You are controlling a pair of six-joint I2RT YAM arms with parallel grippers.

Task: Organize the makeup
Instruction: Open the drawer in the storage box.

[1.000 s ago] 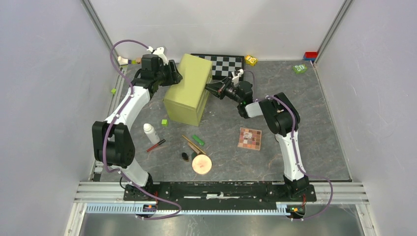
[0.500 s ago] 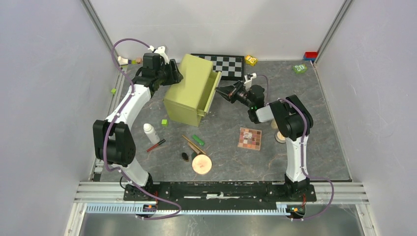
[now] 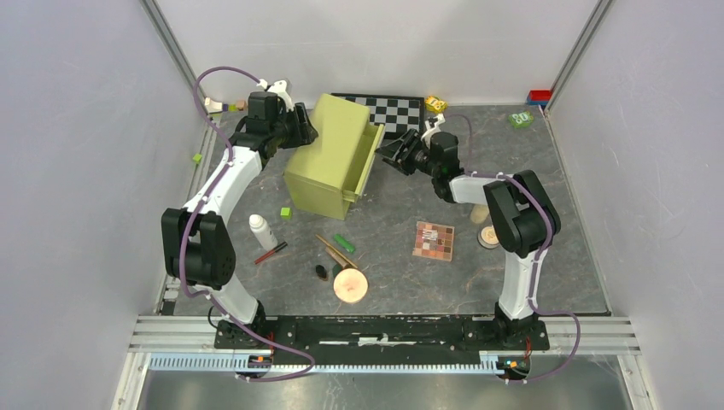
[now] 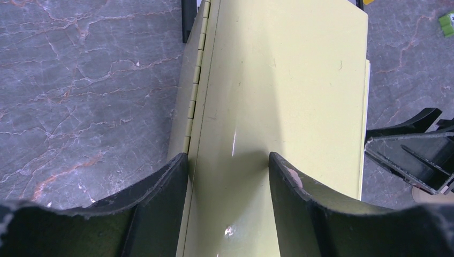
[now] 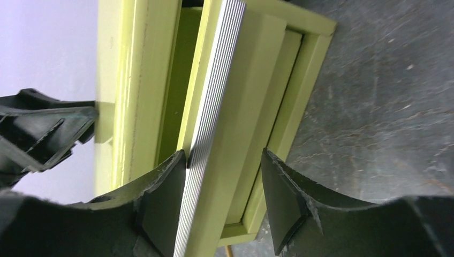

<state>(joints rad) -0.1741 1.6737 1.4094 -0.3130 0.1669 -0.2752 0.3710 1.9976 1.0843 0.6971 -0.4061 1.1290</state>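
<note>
The makeup lies loose on the grey marble counter (image 3: 546, 256), none of it put away. The square pink-brown eyeshadow palette (image 3: 434, 241) sits right of centre. A round peach compact (image 3: 350, 285) lies near the front, with a green tube (image 3: 344, 243), a thin bronze tube (image 3: 335, 251) and a small black brush (image 3: 321, 272) just beyond it. The white bottle (image 3: 261, 231) and red pencil (image 3: 271, 253) are to the left. A second round compact (image 3: 488, 237) and a beige bottle (image 3: 479, 213) lie under the right arm.

Farther back stands a yellow-green wooden box (image 3: 329, 162), its drawer (image 3: 372, 158) partly out to the right. The left fingers (image 4: 160, 209) are spread and released, laid over the box's lid beside the hinge and clamping nothing. The right fingers (image 5: 284, 203) are open just outside the drawer front, near its ribbed silver strip (image 5: 214, 107), and do not squeeze it.

The risk I see is the box itself: with nothing clamped on it, a further tug at the drawer could skid or tilt it — or bring the drawer right out. The right arm, swinging back, could also knock the bottle and compact beneath it.

The drawer's inside is yellow-green and partly in view. The beige bottle is half covered, so its cap does not show, and the bronze tube and brush are too thin to tell apart with confidence.
</note>
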